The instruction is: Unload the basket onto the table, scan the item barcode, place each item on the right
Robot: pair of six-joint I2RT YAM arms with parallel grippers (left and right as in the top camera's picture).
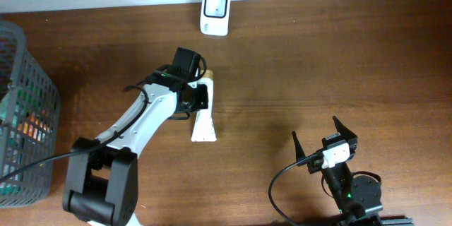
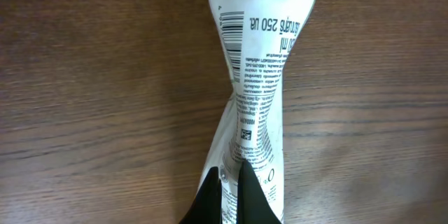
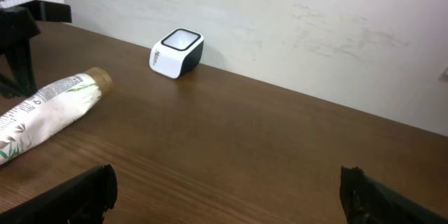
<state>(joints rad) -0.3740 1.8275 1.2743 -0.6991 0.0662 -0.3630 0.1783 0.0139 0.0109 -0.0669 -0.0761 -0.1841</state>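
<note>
Your left fingers (image 2: pixel 204 203) are shut above the tube (image 2: pixel 259 77) on the worktop (image 1: pixel 318 56); your right fingers (image 3: pixel 77 196) are standing wide apart.

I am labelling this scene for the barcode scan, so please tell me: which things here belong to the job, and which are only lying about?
Belong to the job:
- tube, with its barcode
- scanner
- left gripper, shut above the tube

Only lying about:
- mesh basket
- right gripper, open, holding nothing
</note>
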